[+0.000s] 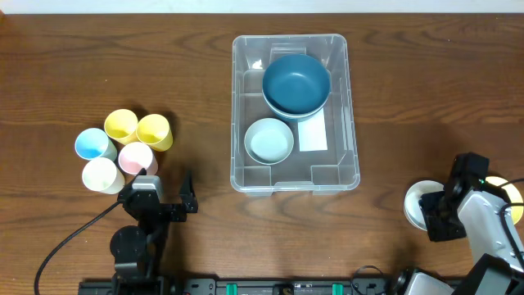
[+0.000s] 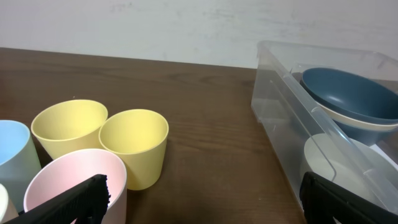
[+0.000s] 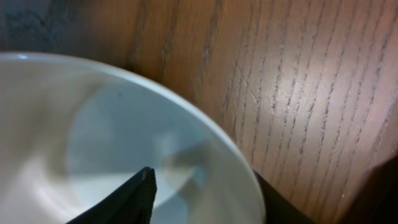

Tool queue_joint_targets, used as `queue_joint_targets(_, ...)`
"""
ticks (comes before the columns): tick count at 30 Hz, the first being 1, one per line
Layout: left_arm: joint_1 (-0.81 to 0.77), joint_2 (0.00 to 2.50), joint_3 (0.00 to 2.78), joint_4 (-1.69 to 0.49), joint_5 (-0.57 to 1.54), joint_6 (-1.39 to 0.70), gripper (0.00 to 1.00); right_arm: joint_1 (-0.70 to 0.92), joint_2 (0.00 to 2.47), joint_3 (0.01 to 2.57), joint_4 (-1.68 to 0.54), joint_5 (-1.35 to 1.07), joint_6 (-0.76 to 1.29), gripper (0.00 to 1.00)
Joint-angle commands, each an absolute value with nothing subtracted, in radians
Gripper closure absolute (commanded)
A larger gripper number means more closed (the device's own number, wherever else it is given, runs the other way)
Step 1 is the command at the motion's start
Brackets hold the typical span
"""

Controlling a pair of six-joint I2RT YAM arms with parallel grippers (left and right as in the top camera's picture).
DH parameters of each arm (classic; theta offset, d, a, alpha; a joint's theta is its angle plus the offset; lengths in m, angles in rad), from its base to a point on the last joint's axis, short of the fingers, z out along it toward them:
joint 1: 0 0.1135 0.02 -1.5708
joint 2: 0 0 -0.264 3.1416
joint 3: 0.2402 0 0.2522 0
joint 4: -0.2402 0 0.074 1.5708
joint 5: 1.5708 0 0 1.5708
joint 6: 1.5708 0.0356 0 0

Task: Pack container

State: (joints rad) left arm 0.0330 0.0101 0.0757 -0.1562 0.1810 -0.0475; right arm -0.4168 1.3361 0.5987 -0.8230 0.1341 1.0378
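The container (image 1: 242,98), a large clear bin, stands at the table's middle. It holds a dark blue bowl (image 1: 296,80) stacked on a pale one, a small pale bowl (image 1: 269,140) and a white label (image 1: 312,133). The container also shows in the left wrist view (image 2: 280,106). My right gripper (image 1: 435,215) is at the near right. Its fingers (image 3: 205,193) straddle the rim of a white bowl (image 3: 93,137) on the table, one inside, one outside, with a gap showing. My left gripper (image 1: 157,195) is open and empty, just in front of the cups.
Several cups stand close together at the left: two yellow (image 1: 121,124) (image 1: 154,131), a blue (image 1: 94,144), a pink (image 1: 136,156) and a cream one (image 1: 102,174). The pink cup (image 2: 74,180) is by my left finger. A yellowish object (image 1: 513,192) lies at the right edge.
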Motion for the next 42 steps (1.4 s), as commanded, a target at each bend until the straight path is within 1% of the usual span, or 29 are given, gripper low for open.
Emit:
queue_joint_targets(1, 0.040, 0.004, 0.052, -0.169, 0.191, -0.034, 0.02, -0.426, 1.344, 0.591, -0.810, 0.153, 1.039, 0.59)
queue_joint_targets(5, 0.040, 0.004, 0.052, -0.169, 0.191, -0.034, 0.02, -0.426, 1.343, 0.599, -0.796, 0.153, 1.039, 0.72)
queue_joint_targets(7, 0.040, 0.004, 0.052, -0.169, 0.191, -0.034, 0.02, -0.426, 1.341, 0.614, -0.793, 0.153, 1.038, 0.76)
queue_joint_targets(11, 0.040, 0.004, 0.052, -0.169, 0.191, -0.034, 0.02, -0.426, 1.341, 0.682, -0.798, 0.139, 0.994, 0.96)
queue_joint_targets(12, 0.040, 0.004, 0.052, -0.169, 0.191, -0.034, 0.02, -0.426, 1.341, 0.704, -0.804, 0.129, 0.982, 0.99)
queue_joint_targets(18, 0.040, 0.004, 0.052, -0.169, 0.191, -0.034, 0.02, -0.425, 1.339, 0.937, -0.897, 0.013, 0.905, 0.99)
queue_joint_targets(20, 0.040, 0.004, 0.052, -0.169, 0.191, -0.034, 0.02, -0.424, 1.339, 1.047, -0.923, -0.087, 0.841, 0.99)
queue_joint_targets(23, 0.040, 0.004, 0.052, -0.169, 0.191, -0.034, 0.02, -0.402, 1.339, 1.222, -0.934, -0.307, 0.727, 0.99)
queue_joint_targets(24, 0.040, 0.004, 0.052, -0.169, 0.191, -0.034, 0.02, -0.381, 1.339, 1.288, -0.937, -0.382, 0.700, 0.99)
queue_joint_targets(27, 0.040, 0.004, 0.052, -0.169, 0.191, -0.034, 0.02, -0.293, 1.339, 1.432, -0.951, -0.474, 0.675, 0.99)
queue_joint_targets(31, 0.040, 0.004, 0.052, -0.169, 0.191, -0.034, 0.02, -0.083, 1.339, 1.556, -0.942, -0.447, 0.647, 0.99)
queue_joint_targets(37, 0.040, 0.004, 0.052, -0.169, 0.191, -0.034, 0.02, 0.287, 1.372, 1.568, -0.909, -0.196, 0.639, 0.99)
queue_joint_targets(40, 0.040, 0.004, 0.052, -0.169, 0.191, -0.034, 0.02, 0.407, 1.433, 1.567, -0.909, -0.096, 0.660, 0.99)
queue_joint_targets(42, 0.040, 0.004, 0.052, -0.169, 0.191, -0.034, 0.02, 0.444, 1.480, 1.567, -0.908, -0.078, 0.674, 0.99)
